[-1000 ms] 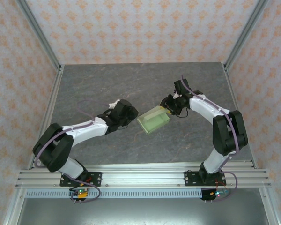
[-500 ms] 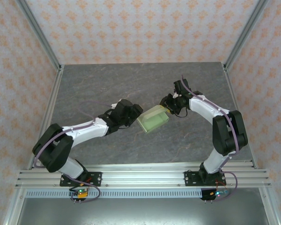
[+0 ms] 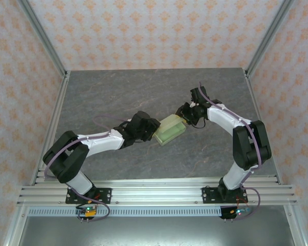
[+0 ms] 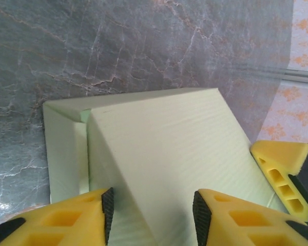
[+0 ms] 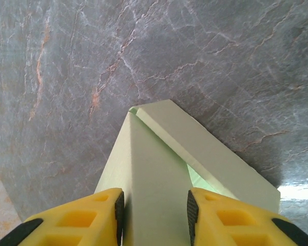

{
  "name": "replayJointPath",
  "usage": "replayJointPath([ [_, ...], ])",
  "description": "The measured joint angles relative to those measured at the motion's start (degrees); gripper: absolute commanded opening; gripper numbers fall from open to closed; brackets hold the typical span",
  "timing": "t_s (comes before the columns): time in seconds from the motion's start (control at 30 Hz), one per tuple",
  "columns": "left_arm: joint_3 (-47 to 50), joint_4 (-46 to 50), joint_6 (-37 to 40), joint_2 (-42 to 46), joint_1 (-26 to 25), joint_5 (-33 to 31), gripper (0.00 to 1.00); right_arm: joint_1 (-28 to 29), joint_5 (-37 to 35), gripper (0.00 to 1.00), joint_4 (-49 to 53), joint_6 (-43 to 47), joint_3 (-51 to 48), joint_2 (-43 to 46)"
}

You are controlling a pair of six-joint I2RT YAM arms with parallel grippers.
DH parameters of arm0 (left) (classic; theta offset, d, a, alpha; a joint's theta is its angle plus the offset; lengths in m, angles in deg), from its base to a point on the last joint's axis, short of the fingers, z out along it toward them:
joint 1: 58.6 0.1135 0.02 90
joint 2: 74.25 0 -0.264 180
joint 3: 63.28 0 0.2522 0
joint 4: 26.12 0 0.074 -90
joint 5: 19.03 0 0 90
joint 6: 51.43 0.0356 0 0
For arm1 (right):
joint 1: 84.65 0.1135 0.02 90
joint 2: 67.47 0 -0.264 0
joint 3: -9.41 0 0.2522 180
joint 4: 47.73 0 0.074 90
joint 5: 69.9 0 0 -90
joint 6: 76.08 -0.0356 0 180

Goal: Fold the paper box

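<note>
As seen from above, the paper box [image 3: 170,130] lay near the middle of the grey, stone-veined table [image 3: 108,87], a small pale-green block with one panel raised at a slant. The left gripper [image 3: 153,129] met its left end and the right gripper [image 3: 185,119] its far right corner, so the box sat between them.

From the left wrist, the paper box [image 4: 159,154] showed thin, faintly ribbed card with crisp creases: a broad sloping lid panel and a narrow side flap low beside it, near the table [image 4: 92,41]. The left gripper [image 4: 151,218] had its jaws partly apart, yellow with black pads, and the sloping panel ran into the gap. Whether the pads touched it could not be told. A finger [image 4: 283,168] of the right gripper stood at the box's right edge.

From the right wrist, the right gripper [image 5: 155,210] had its jaws drawn narrow onto a panel of the paper box [image 5: 149,164], which filled the gap between the pads. A second flap angled off to the right over the table [image 5: 66,61].

Such card looked very light, springy at the folds and easy to dent. It would likely slide on the smooth top unless pinned, so holds belonged on panel edges beside a crease, with gentle pressure.
</note>
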Motion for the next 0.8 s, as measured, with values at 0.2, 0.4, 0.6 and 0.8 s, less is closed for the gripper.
replayJointPath([
  [0.2,-0.4,-0.9,-0.2,-2.7,0.0,1.0,0.42,0.0,-1.3,0.38,0.0,-0.4,-1.0,0.0],
  [0.4,-0.4,-1.0,5.0,-3.4,0.0,1.0,0.41,0.0,-3.0,0.42,0.9,-0.1,-1.8,0.0],
  [0.6,-4.4,4.7,18.3,-3.8,0.1,0.9,0.41,0.1,-7.1,0.51,6.1,4.7,-1.2,0.1],
  [0.8,-9.2,9.3,31.3,-5.0,0.1,1.1,0.41,0.1,-9.6,0.52,11.2,11.0,-0.4,1.1],
])
